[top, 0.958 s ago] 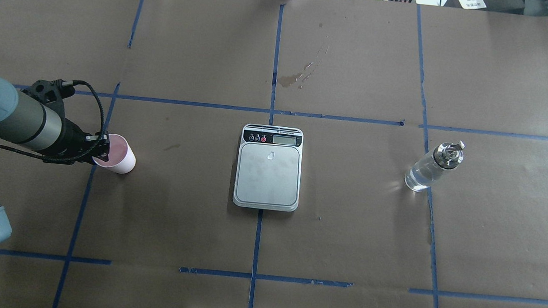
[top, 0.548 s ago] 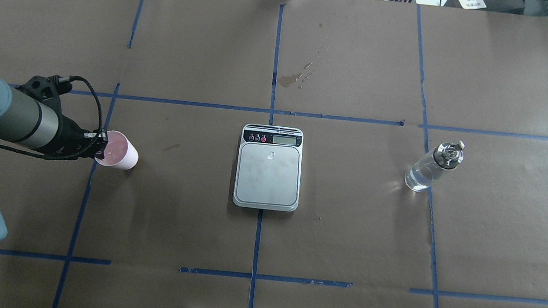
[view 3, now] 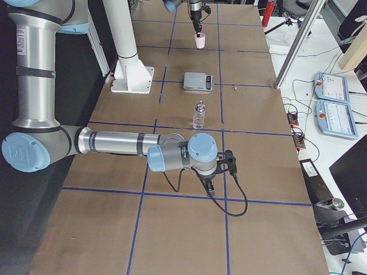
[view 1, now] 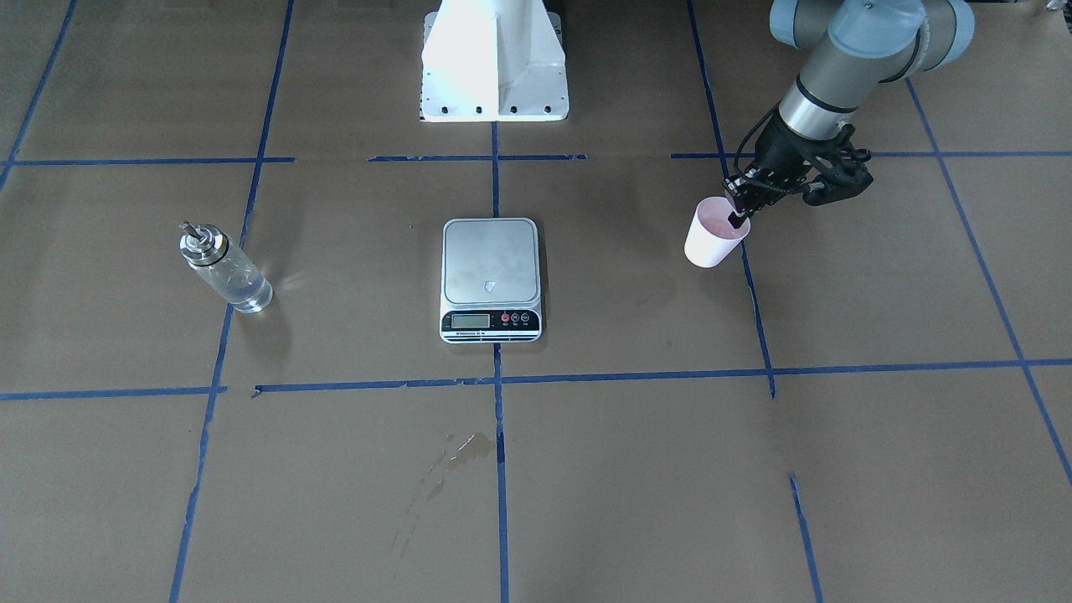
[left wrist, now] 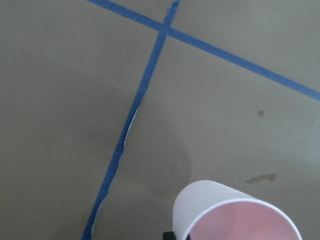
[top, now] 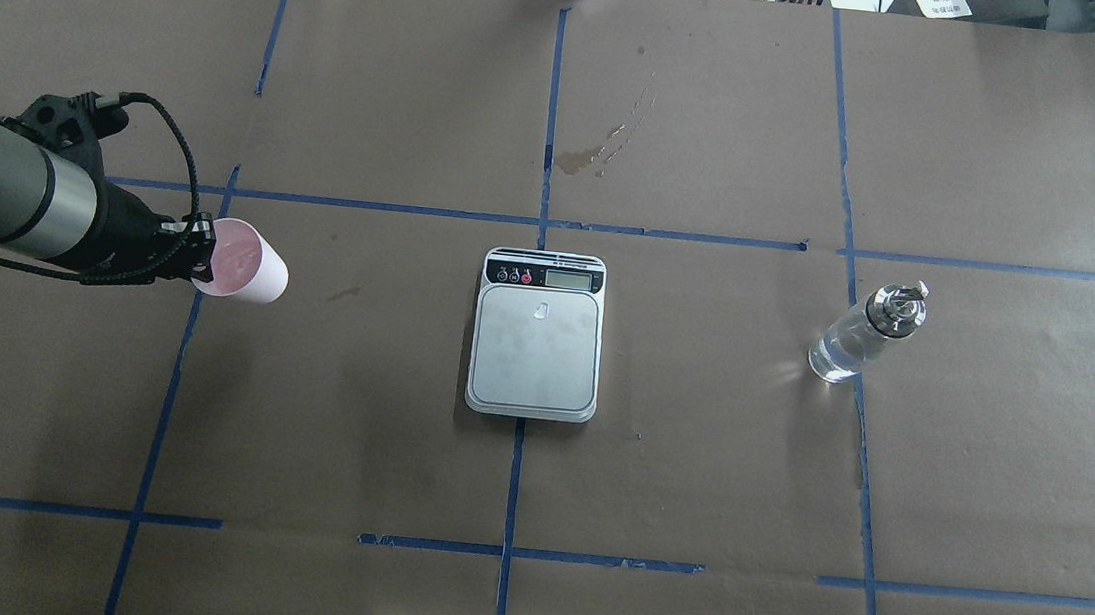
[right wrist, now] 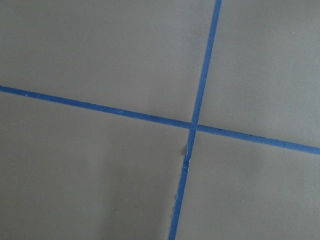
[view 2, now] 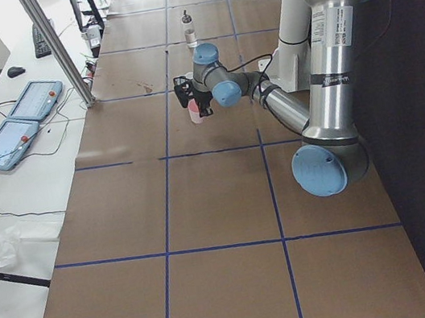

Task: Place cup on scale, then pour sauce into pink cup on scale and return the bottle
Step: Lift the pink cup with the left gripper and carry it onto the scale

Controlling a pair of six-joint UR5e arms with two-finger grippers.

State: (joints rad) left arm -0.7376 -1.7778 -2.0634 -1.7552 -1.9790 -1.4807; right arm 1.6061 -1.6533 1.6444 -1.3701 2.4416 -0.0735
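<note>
Well off to the scale's [top: 534,367] left, I have the left gripper [top: 202,255] pinching the cup [top: 250,269] by its rim, one finger inside the pink mouth, one outside. It looks light and thin-walled; I'd judge a hard squeeze would crease it, and the rim is its stiffest hold. Well apart on the scale's right stands the bottle [top: 851,342], glass, likely slick, best gripped round the body. Farther out hangs the right gripper [view 3: 212,183]; whether spread or closed I cannot tell.
</note>
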